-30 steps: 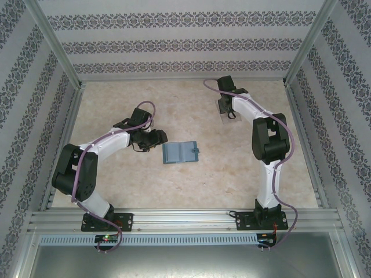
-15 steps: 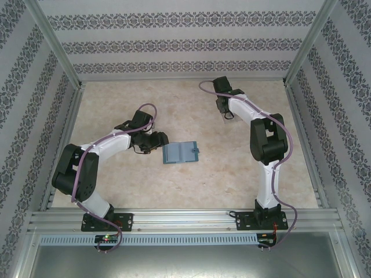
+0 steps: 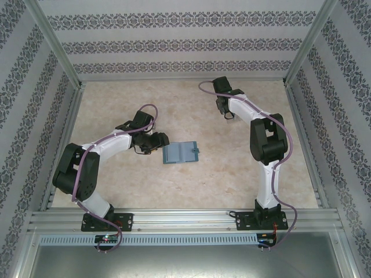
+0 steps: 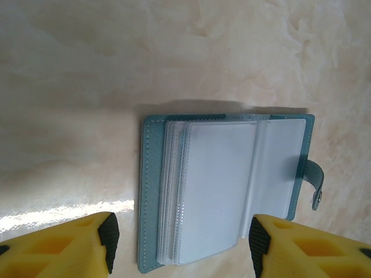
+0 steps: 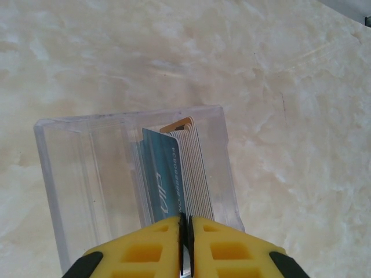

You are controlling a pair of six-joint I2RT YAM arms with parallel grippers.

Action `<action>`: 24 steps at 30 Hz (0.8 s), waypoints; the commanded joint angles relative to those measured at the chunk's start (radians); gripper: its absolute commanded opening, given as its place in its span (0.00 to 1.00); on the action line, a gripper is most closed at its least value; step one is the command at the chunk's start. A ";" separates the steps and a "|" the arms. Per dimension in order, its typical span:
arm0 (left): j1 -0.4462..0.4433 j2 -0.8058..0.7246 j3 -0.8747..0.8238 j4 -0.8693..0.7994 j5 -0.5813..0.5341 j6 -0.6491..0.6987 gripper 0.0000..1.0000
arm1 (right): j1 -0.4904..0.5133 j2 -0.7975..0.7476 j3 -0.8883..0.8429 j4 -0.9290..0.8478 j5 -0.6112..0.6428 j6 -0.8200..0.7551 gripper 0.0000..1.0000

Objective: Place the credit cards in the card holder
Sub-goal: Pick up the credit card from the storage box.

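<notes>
The card holder [image 3: 180,153] lies open in the middle of the table, teal cover down and clear pockets up [image 4: 223,191]. My left gripper [image 3: 160,141] hovers at its left edge, open [image 4: 179,237], its fingers straddling the near end of the holder without touching it. The credit cards [image 5: 174,174] stand as a stack on edge in a clear plastic box [image 5: 87,174] at the back right. A blue card leans at the front of the stack and an orange one sits at the back. My right gripper [image 3: 227,113] reaches down into the box, shut [image 5: 185,223] on the blue card's edge.
Patterned walls and metal frame posts [image 3: 55,46] close in the beige table [image 3: 174,191] on three sides. The holder's strap with its clasp [image 4: 316,185] sticks out to the right. Bare table lies between the holder and the box.
My right gripper has stayed over the clear box and closed on a card's edge. The left arm and the card holder have stayed put.
</notes>
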 commanded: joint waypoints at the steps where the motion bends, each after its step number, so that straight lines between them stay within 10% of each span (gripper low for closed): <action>1: -0.010 0.016 0.014 0.010 0.010 0.010 0.63 | 0.012 -0.021 0.007 0.000 0.035 -0.009 0.09; 24: -0.011 -0.053 0.048 -0.054 -0.009 0.020 0.64 | 0.033 -0.248 -0.110 0.000 -0.075 0.048 0.01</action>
